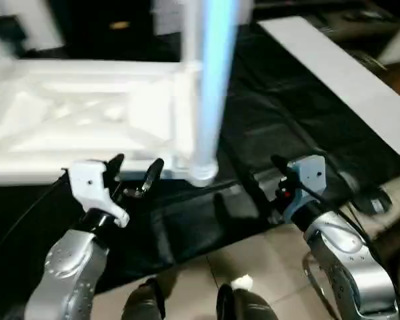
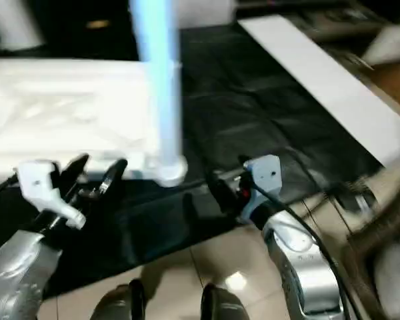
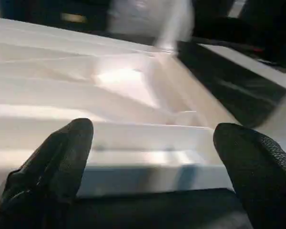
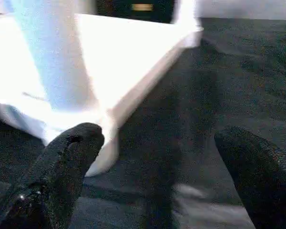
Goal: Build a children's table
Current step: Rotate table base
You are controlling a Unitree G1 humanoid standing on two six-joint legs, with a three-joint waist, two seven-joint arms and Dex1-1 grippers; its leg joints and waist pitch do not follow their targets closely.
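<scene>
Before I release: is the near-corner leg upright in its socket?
Upright: the leg rises straight from the table top's near corner.

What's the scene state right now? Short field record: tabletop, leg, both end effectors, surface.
tabletop: white tabletop lying underside up, ribs showing
leg: one white leg standing upright in the near corner socket on the robot's right side
left end effector: open, empty, at the tabletop's near edge
right end effector: open, empty, over the black cover to the right of the leg
surface: black-covered worktable
other: white board lying at far right
</scene>
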